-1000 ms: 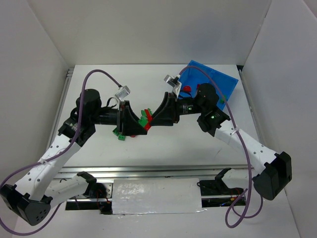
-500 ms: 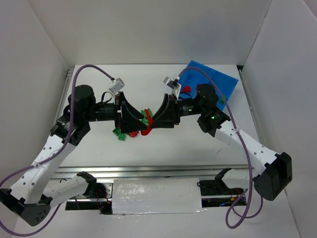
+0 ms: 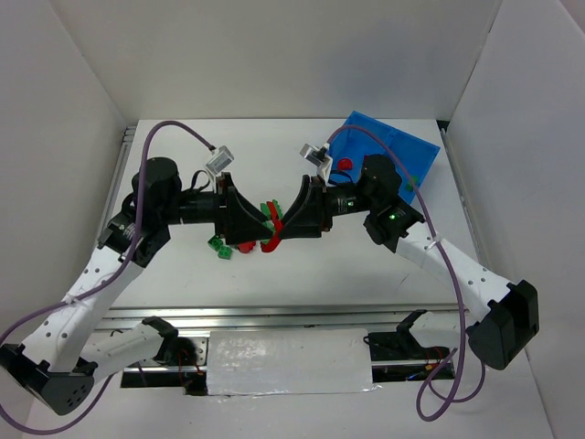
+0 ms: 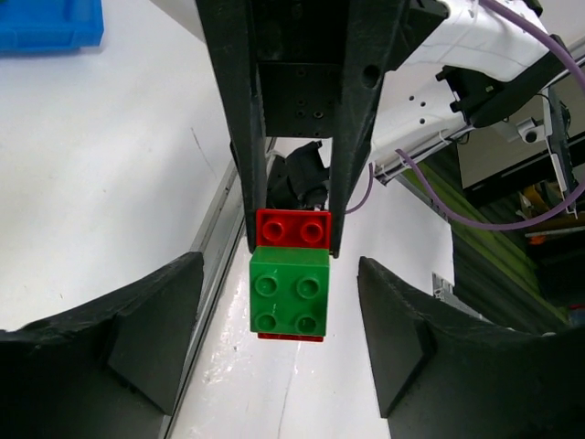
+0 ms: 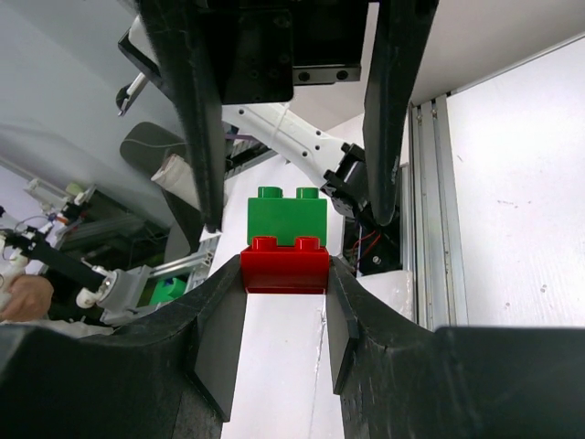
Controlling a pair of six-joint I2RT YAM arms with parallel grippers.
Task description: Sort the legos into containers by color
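Note:
A red brick (image 5: pixel 284 267) with a green brick (image 5: pixel 287 219) stuck to it hangs in the air between my two grippers, above the table's middle (image 3: pixel 268 226). My right gripper (image 5: pixel 284 274) is shut on the red brick, also seen in the left wrist view (image 4: pixel 292 227). My left gripper (image 4: pixel 279 283) faces it, wide open, with its fingers on either side of the green brick (image 4: pixel 291 293) and apart from it. The blue bin (image 3: pixel 388 151) stands at the back right with a red brick (image 3: pixel 345 165) in it.
Green bricks (image 3: pixel 219 247) lie on the table under my left gripper (image 3: pixel 251 222). The right gripper (image 3: pixel 279 227) meets it nose to nose. White walls close in the left, back and right sides. The blue bin also shows far off in the left wrist view (image 4: pixel 50 23).
My left arm has shifted, its wrist drawing back a little to the left and up, with its jaws still around the stack. The right arm and the bricks have hardly moved.

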